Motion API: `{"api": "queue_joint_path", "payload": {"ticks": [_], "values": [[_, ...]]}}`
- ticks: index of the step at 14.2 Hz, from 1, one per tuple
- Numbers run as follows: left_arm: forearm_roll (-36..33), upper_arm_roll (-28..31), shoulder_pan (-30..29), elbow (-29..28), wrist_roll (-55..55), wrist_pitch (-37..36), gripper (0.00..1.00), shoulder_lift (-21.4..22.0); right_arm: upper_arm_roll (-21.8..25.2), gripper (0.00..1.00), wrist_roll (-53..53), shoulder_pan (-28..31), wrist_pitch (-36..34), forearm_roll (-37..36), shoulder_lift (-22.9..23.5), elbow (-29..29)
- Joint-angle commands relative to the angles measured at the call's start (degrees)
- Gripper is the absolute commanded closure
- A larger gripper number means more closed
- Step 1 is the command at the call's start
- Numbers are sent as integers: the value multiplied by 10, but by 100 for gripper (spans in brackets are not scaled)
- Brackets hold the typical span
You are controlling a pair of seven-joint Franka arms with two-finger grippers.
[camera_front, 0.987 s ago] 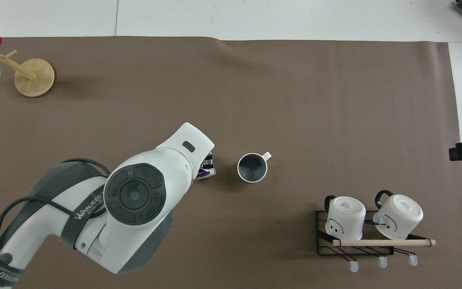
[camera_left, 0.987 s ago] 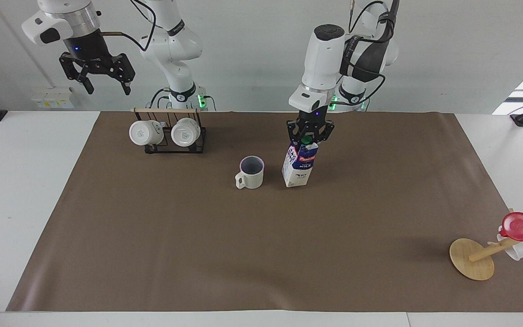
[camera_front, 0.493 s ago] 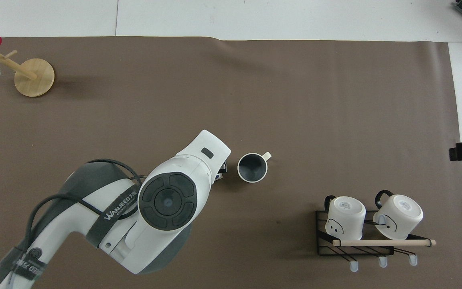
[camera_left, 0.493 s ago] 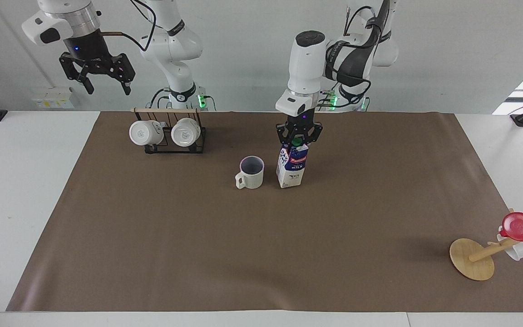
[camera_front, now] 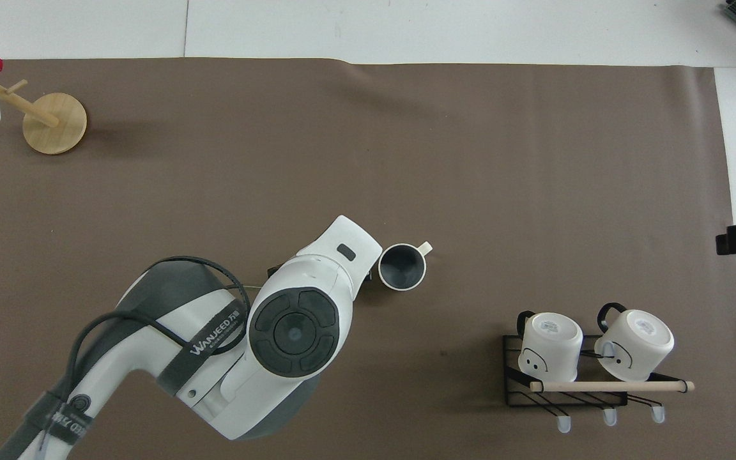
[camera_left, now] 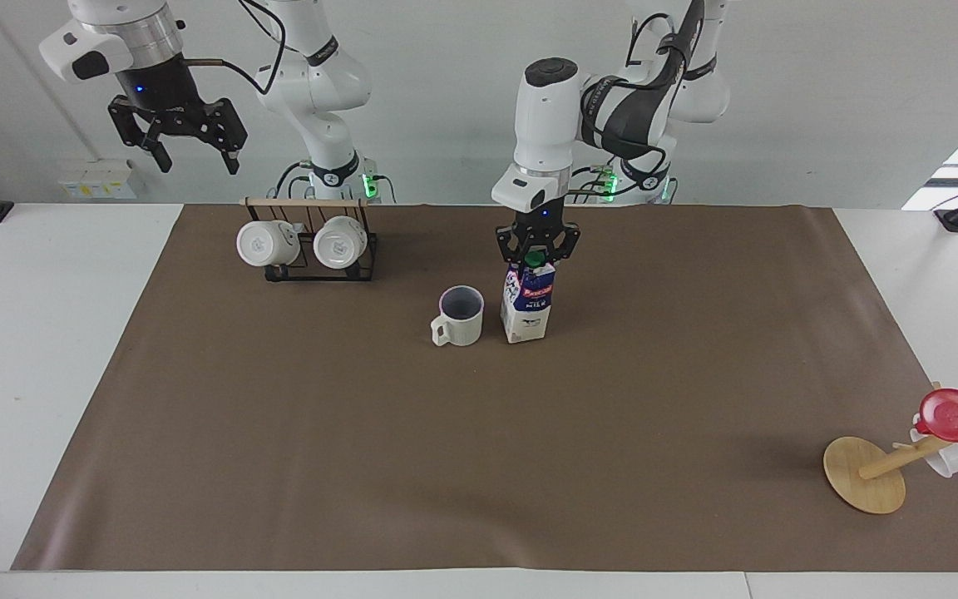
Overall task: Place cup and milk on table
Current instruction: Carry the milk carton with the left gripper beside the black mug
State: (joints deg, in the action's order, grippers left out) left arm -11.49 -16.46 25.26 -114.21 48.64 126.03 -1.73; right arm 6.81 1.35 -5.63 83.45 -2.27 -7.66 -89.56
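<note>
The blue-and-white milk (camera_left: pixel 528 309) — green cap, red band, "MILK" on its side — stands on the table (camera_left: pixel 479 466) just beside the cup (camera_left: pixel 459 316), wide bare brown sheet all round, the left gripper (camera_left: pixel 535 257) clamped on its top, while the right gripper (camera_left: pixel 189 155) waits splayed beside the mug rack (camera_left: pixel 313 245).

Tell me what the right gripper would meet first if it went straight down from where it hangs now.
Probably the bare brown sheet. The right gripper, open and raised, points down beside the black mug rack, though depth is uncertain.
</note>
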Motion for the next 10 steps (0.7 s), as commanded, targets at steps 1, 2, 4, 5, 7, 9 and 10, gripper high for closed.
{"api": "queue_joint_path", "payload": {"ticks": [1,2,4,5,7,9,10], "values": [[-20,8,11,14,14,4,46,-12,0,0,13,4,-2,13,-4,-1],[-24,7,12,14,14,6,46,-12,0,0,12,4,-2,13,-4,-1],[-25,8,12,14,14,5,44,-19,0,0,13,4,-2,13,-5,-1],[-25,7,12,14,14,5,39,-19,0,0,12,4,-3,13,-5,-1],[-25,7,12,14,14,6,26,-19,0,0,13,4,-4,14,-5,-1],[-25,7,12,14,14,5,17,-20,0,0,13,4,-17,32,4,6],[-25,8,12,14,14,5,6,-20,1,0,13,6,-22,34,5,7]]}}
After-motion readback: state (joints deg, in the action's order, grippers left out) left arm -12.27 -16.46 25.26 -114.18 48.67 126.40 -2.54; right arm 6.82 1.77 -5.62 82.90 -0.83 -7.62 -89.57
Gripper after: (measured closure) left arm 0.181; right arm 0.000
